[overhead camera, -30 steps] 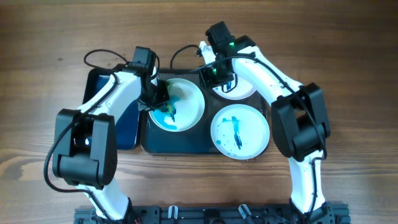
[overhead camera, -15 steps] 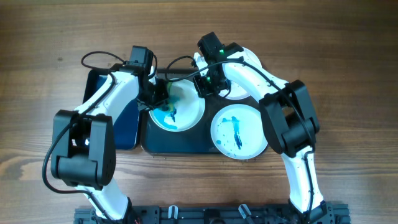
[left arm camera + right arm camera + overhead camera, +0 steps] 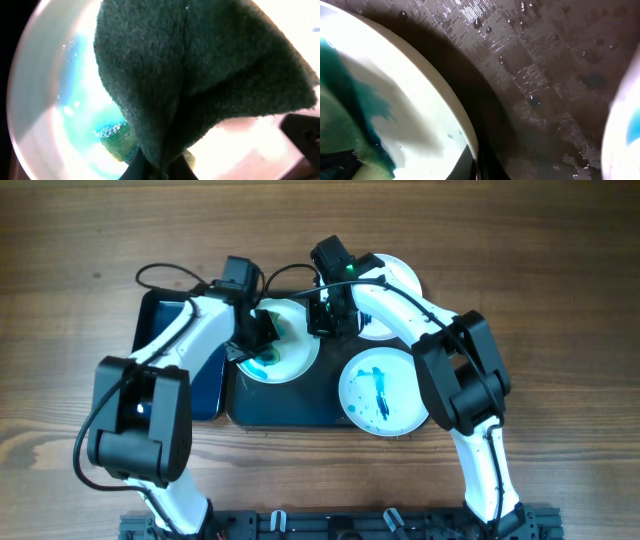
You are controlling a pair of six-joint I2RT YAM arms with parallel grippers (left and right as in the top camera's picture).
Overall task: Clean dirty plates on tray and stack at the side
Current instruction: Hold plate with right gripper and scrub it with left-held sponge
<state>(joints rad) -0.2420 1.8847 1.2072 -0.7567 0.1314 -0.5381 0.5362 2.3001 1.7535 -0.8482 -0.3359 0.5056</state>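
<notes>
Three dirty plates lie on the tray [image 3: 290, 412]. The left plate [image 3: 290, 360] has wet teal smears. My left gripper [image 3: 262, 332] is shut on a green sponge [image 3: 200, 75] and presses it on this plate's face [image 3: 45, 100]. My right gripper [image 3: 322, 315] is shut on the same plate's rim [image 3: 465, 125], one finger inside and one outside. The back right plate [image 3: 392, 325] is mostly hidden by my right arm. The front right plate [image 3: 385, 392] has blue-teal streaks.
A smaller dark tray [image 3: 200, 380] lies to the left of the main tray, partly under my left arm. The wet tray floor [image 3: 545, 75] shows in the right wrist view. Wooden table [image 3: 560, 300] surrounds the trays.
My right gripper moved left from the back right plate and closed on the left plate's rim. My left gripper with the sponge stayed in place on the plate.
</notes>
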